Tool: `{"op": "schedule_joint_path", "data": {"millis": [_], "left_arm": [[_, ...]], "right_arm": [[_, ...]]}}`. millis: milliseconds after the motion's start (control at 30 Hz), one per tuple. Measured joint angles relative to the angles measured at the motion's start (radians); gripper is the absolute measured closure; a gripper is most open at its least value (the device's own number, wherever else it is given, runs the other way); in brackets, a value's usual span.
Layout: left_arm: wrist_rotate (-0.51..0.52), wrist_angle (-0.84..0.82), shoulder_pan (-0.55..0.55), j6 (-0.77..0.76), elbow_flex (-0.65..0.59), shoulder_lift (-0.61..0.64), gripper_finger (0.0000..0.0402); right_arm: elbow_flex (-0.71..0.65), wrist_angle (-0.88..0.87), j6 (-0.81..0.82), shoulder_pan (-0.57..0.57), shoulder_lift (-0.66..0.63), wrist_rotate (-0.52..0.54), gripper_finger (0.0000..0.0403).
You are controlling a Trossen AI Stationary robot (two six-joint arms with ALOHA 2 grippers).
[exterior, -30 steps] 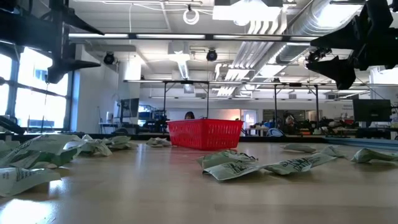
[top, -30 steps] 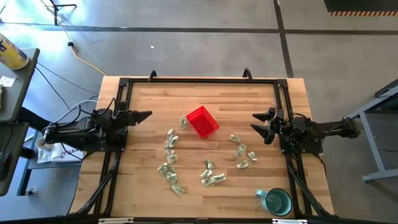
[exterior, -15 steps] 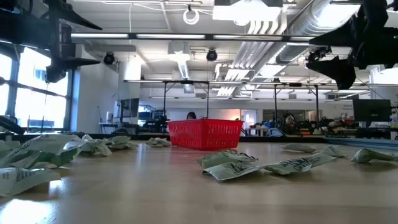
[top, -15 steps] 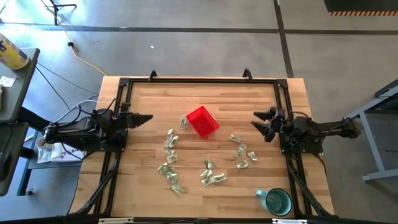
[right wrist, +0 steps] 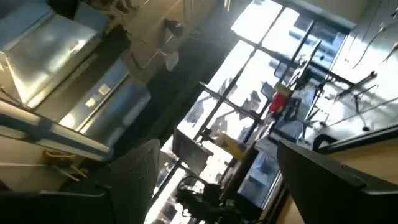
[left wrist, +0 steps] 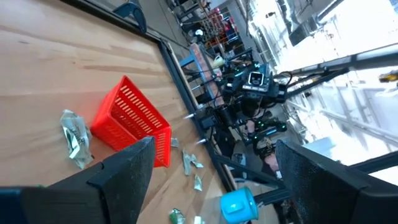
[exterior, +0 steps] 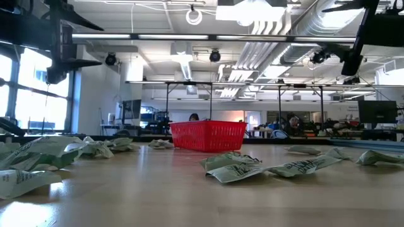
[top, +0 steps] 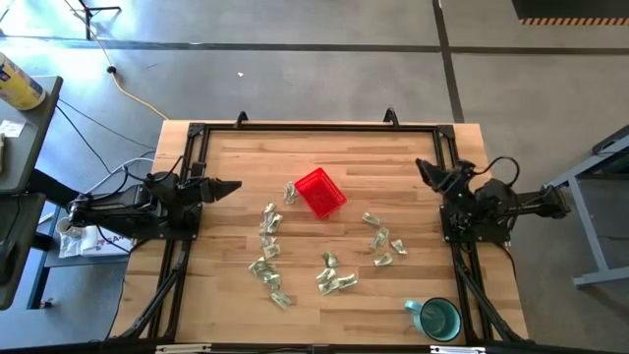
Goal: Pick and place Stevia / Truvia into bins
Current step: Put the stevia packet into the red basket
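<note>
Table [top: 393, 147]: butcher-block top, both arms at its side edges, the right one moving. Left gripper [top: 228, 186] is held well above the table at the left edge, fingers spread with nothing between them, pointing at the basket [top: 319, 193]. Right gripper [top: 429, 172] is at the right edge, tilted up and away from the table; its fingers look spread and hold nothing. The basket lies between the two grippers, nearer the left one, well apart from both. Mug [top: 438, 319] sits well in front of the right gripper. Packets [top: 270, 246] are scattered loose in front of the basket, between the grippers, one [top: 290, 193] touching the basket's left side.
</note>
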State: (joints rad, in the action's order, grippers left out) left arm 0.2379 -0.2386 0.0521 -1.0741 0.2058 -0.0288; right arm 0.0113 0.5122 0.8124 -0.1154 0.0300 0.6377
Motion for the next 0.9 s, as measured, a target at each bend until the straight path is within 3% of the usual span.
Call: {"op": "schedule_joint_path", "data": {"millis": [67, 167, 367, 533, 733, 900], "left_arm": [[0.000, -0.007, 0.000, 0.042, 0.000, 0.000, 0.0034], [0.001, -0.012, 0.000, 0.104, 0.000, 0.000, 0.0034], [0.008, -0.011, 0.000, 0.108, 0.000, 0.000, 0.0036], [0.025, -0.011, 0.000, 0.110, 0.000, 0.000, 0.0037], [0.043, -0.011, 0.000, 0.111, 0.000, 0.000, 0.0037], [0.043, -0.012, 0.000, 0.110, 0.000, 0.000, 0.0037]], "right_arm": [[0.002, -0.034, 0.055, 0.000, 0.025, -0.046, 0.0091], [0.055, -0.253, 0.169, 0.000, 0.125, -0.078, 0.0091], [0.283, -0.797, 0.313, 0.002, 0.495, -0.193, 0.0091], [0.457, -1.145, 0.245, 0.003, 0.810, -0.304, 0.0091], [0.550, -1.117, 0.014, 0.005, 1.101, -0.371, 0.0091], [0.608, -1.029, -0.161, 0.010, 1.263, -0.371, 0.0091]]}}
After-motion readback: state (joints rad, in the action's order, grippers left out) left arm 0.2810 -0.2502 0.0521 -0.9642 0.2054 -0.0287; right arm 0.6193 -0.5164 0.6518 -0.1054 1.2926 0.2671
